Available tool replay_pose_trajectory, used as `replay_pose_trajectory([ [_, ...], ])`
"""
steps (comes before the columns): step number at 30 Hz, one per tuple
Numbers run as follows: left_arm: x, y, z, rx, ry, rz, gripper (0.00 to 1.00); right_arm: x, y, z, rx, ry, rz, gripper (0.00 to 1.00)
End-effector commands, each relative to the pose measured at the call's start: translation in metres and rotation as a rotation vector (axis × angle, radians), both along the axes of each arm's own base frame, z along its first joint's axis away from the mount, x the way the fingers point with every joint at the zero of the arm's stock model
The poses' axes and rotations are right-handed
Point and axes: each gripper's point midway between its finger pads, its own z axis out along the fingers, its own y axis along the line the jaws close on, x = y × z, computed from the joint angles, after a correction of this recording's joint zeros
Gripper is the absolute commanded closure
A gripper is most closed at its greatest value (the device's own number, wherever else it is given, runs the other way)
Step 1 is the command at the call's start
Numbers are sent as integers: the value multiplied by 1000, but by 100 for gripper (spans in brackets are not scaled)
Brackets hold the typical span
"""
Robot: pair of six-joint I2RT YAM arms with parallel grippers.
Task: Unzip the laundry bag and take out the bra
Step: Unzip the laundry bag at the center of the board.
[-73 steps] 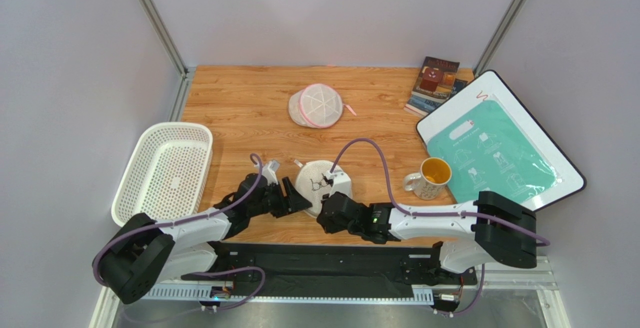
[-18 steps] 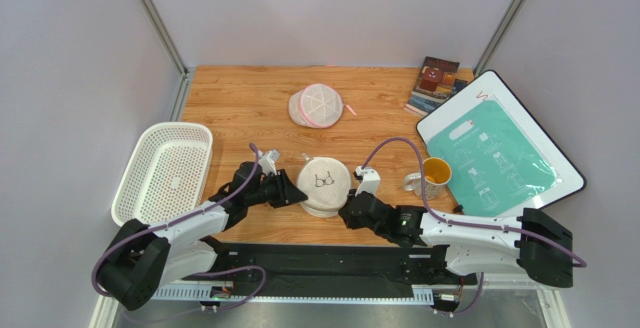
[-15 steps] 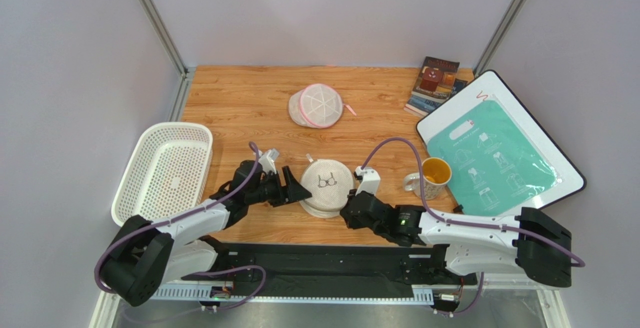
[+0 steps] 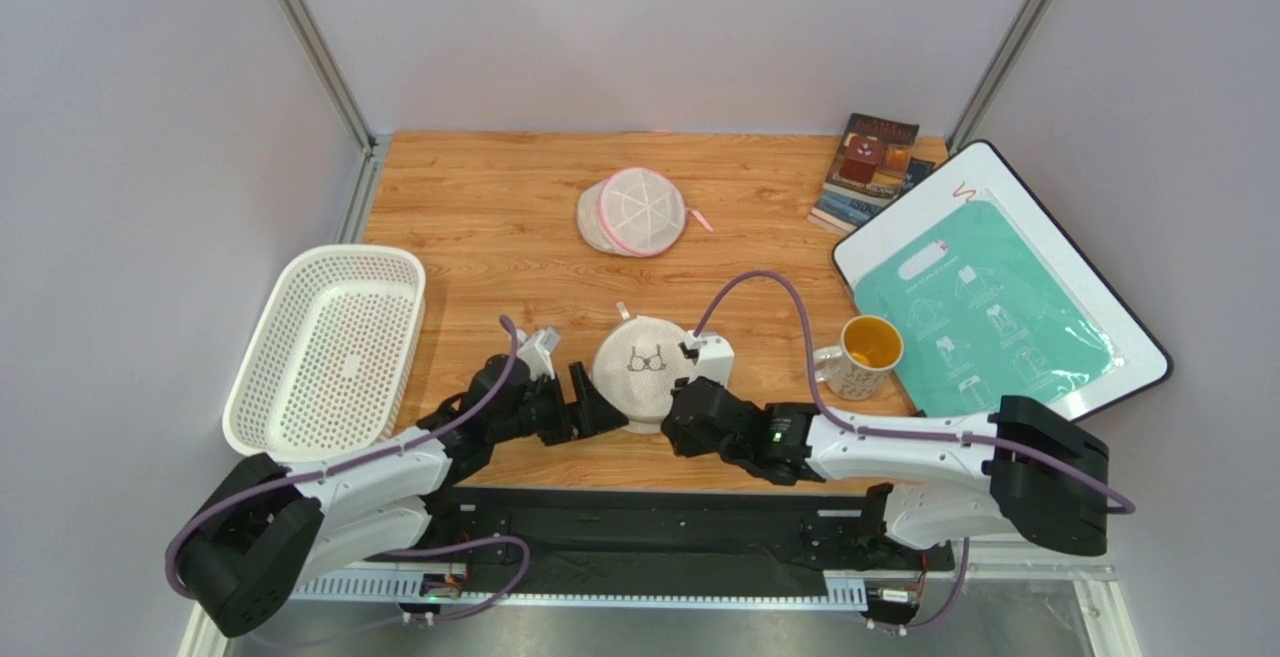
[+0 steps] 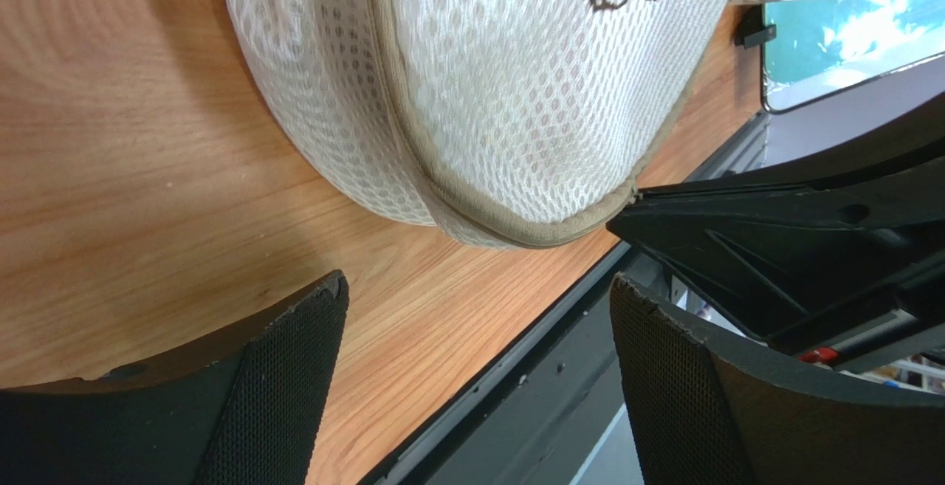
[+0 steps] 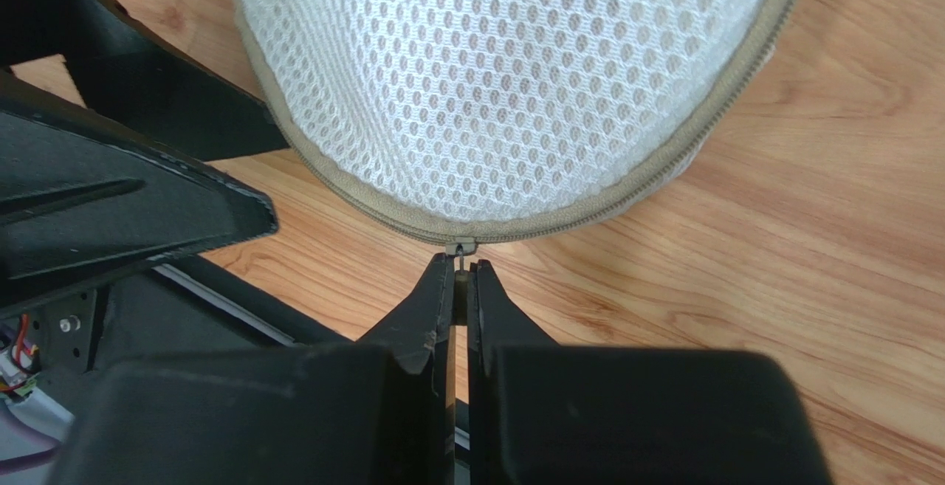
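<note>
The laundry bag (image 4: 646, 365), a beige-white mesh dome with a dark bra pictogram, lies near the table's front, its zip shut along the rim in view. It fills the top of the left wrist view (image 5: 499, 75) and the right wrist view (image 6: 521, 75). My right gripper (image 4: 672, 417) is at the bag's near edge, shut (image 6: 461, 269) on the small metal zip pull (image 6: 463, 247). My left gripper (image 4: 597, 414) is open (image 5: 477, 286) just left of the bag's near rim and holds nothing. The bra is hidden.
A white mesh basket (image 4: 323, 342) stands at the left. A round pouch with pink trim (image 4: 639, 210) lies at the back. A mug (image 4: 864, 353), books (image 4: 872, 162) and a white board with a teal sheet (image 4: 999, 290) are at the right. A black rail (image 4: 646, 522) runs along the near edge.
My right gripper has moved slightly at the bag's near edge and stayed shut on the zip pull. My left gripper has drawn back toward the bag's near-left rim. The bag has shifted slightly.
</note>
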Motion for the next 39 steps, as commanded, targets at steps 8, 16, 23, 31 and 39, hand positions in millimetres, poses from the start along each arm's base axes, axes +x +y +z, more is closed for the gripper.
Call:
replay_pose_trajectory([
  [8,17,-7,17,-70,-52,89,7,-5,52,24,76,-29,79,100],
  [16,22,-12,9,-72,-23,101,14,-11,62,26,86,-28,102,100],
  [23,23,-15,5,-71,-17,99,57,-12,62,24,82,-25,104,100],
  [31,23,-13,2,-51,-15,99,97,-12,51,20,63,-28,88,100],
  [39,30,-7,10,-2,-55,118,100,-11,29,22,54,-43,45,100],
])
